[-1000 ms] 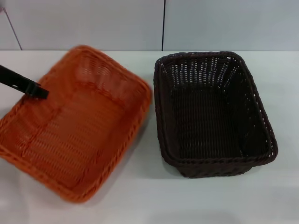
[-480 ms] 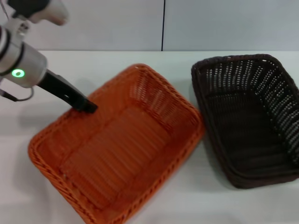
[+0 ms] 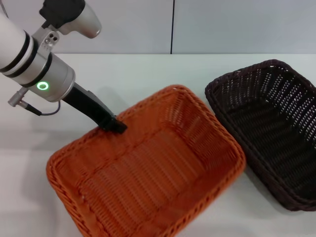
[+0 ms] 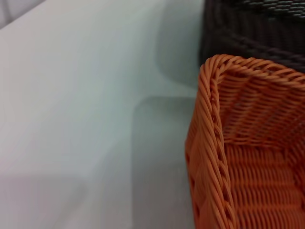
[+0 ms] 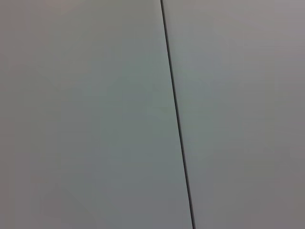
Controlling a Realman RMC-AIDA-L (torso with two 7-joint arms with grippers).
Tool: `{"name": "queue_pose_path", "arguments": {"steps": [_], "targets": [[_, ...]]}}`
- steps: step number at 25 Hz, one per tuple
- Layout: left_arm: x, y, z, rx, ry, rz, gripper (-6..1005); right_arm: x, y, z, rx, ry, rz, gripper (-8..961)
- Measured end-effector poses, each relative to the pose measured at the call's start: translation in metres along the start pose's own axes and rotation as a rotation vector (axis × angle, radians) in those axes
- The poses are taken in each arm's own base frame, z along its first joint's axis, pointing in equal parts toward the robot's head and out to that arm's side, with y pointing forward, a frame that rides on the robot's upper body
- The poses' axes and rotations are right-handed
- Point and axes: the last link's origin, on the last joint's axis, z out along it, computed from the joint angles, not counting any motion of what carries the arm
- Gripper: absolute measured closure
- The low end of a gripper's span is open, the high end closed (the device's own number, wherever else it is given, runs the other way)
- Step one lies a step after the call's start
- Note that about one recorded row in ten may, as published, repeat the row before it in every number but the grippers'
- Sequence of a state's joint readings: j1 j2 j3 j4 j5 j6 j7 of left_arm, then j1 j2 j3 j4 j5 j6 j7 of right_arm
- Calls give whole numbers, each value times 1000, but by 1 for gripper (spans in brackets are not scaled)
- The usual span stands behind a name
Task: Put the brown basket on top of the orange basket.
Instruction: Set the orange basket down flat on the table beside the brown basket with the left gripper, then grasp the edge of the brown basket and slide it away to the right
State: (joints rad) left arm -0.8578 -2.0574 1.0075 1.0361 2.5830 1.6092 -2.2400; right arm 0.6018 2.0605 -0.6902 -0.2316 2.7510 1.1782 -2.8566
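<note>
So nearest us the orange basket point(image 3: 148, 173), braided rim and ribbed plastic weave, sits skewed on the white table point(image 3: 148, 74), and our left gripper point(image 3: 114, 124) is clamped on its far-left rim. The brown basket point(image 3: 269, 128), same rectangular open-weave shape, lies off to the gripper's right, just beside the orange one, long axis running near-to-far, so we reckon the unseen right arm is nearer.

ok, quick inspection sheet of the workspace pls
Surface: white table, bare around the baskets.
Job's things: orange basket and brown basket side by side, both upright and empty; not stacked.
Clutter: nothing seen.
Grippers: left gripper at the orange basket's far-left rim. Right gripper not in view; its wrist view shows only wall.
Cables: thin cable hanging off the left wrist.
Surroundings: pale wall panels with a dark seam.
</note>
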Motion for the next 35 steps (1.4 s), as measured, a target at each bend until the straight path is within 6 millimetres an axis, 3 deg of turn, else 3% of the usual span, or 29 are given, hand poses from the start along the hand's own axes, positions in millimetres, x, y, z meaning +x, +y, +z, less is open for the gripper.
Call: {"name": "queue_pose_path", "arguments": {"steps": [8,12,22,28,35], "targets": [[6,11,4,-55,13,109,824,0,2,2,-9,-1,5,260],[19,15,7,-41,50,227,821,0,3,2,-13,1,5,260],[35,0,4,79,137,230,813,2,3,-1,-8,6,7,260],[35,-1,2,87,133,238,666,3,0,-4,4,9,10,261],[36,-5,-15,149,239,224,394,1,3,1,-34,15,5,261]]}}
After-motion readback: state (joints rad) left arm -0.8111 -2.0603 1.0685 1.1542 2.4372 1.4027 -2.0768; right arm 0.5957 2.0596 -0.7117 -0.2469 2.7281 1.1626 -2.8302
